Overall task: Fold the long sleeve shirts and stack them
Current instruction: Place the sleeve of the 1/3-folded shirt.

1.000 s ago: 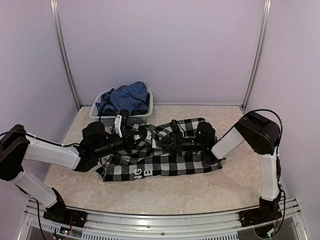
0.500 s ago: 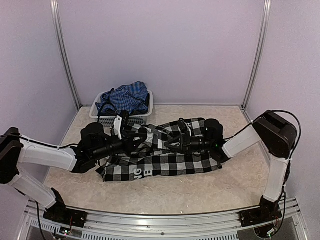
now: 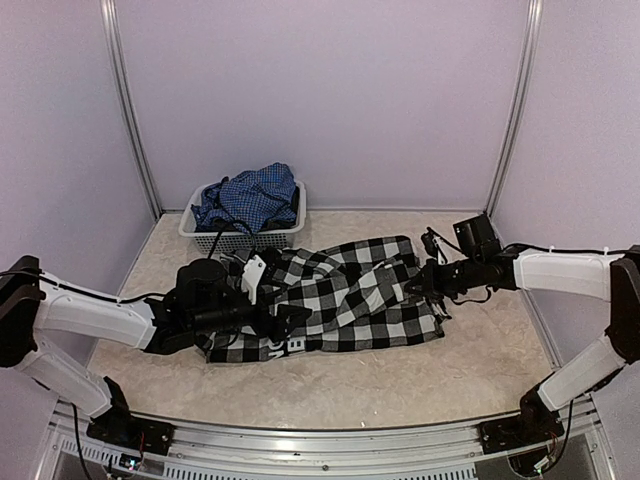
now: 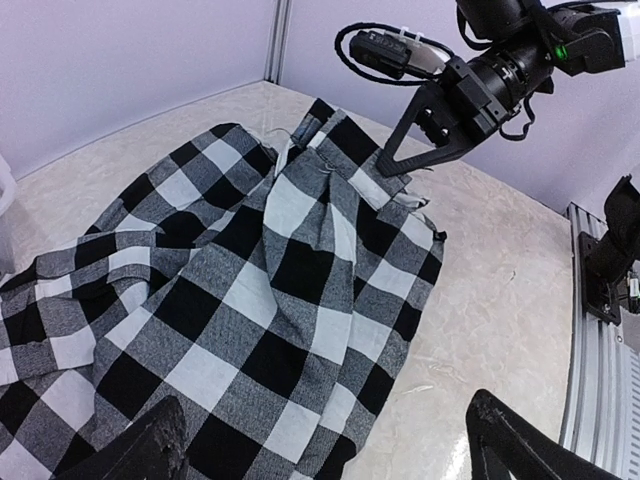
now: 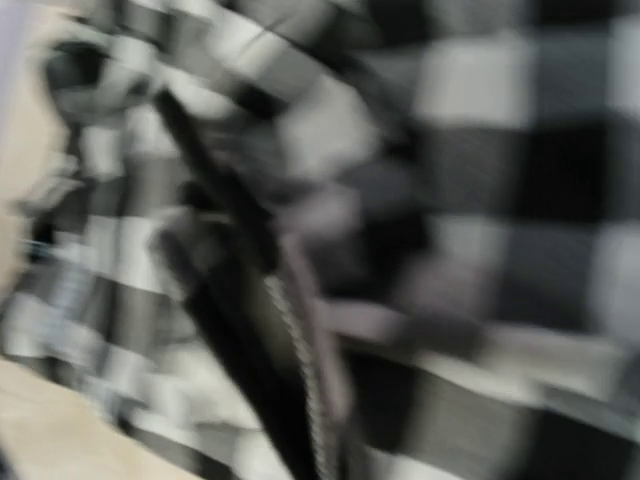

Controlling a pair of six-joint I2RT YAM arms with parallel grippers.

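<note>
The black-and-white check shirt (image 3: 345, 295) lies crumpled across the middle of the table, white letters showing at its front edge. The blue shirt (image 3: 250, 197) is heaped in the white basket (image 3: 290, 232) at the back left. My left gripper (image 3: 290, 318) hovers low over the check shirt's (image 4: 250, 300) left front part. It (image 4: 335, 455) is open wide, with nothing between its fingers (image 4: 150, 450). My right gripper (image 3: 415, 285) is shut on the shirt's right edge, and the left wrist view shows it (image 4: 395, 170) pinching that edge. The right wrist view is blurred, with check cloth (image 5: 480, 200) filling it.
Purple walls close in the table on three sides. A metal rail (image 3: 320, 435) runs along the near edge. Bare tabletop (image 4: 500, 290) shows to the right of the shirt and in front of it.
My left gripper has opened, let go of the cloth and moved a little toward the front. My right arm has swung out to the right.
</note>
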